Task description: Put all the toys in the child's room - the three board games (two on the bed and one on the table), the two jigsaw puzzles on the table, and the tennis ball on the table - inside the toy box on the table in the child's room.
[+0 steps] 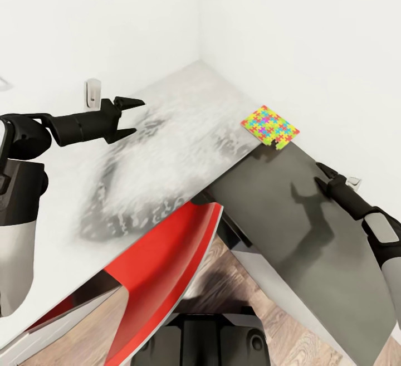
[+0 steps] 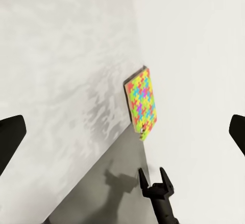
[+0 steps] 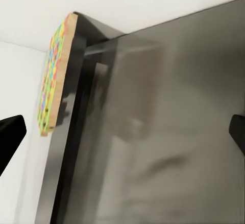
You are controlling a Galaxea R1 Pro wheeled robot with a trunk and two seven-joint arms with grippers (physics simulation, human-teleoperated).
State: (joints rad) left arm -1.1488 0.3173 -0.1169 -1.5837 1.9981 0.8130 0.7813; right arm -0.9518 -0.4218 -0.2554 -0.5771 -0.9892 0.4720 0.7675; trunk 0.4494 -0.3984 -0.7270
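Retrieval of a jigsaw puzzle [image 1: 270, 126] is looking like the step in hand, judged from how both arms are framing that board. It is lying flat at the far right corner of the pale surface [image 1: 167, 149], beside the white wall, with one edge hanging just over the lower dark grey cabinet [image 1: 289, 221]. No toy box is appearing in these pictures, so the drop-off will probably call for turning or travelling afterwards.

The left claw [image 1: 130, 116] is hovering above the surface, well to the left of the puzzle, fingers spread wide and pointing toward it; it is gripping nothing and touching nothing. The right claw [image 2: 154, 175] is hanging over the cabinet top, near the puzzle's overhanging edge but apart from it, its two fingertips parted and empty.

Next move, as I judge it: the right claw is needing to close the gap toward the overhanging edge and pinch the thin board from the side. Since the puzzle is thin, a slip or a push against the wall is the risk.
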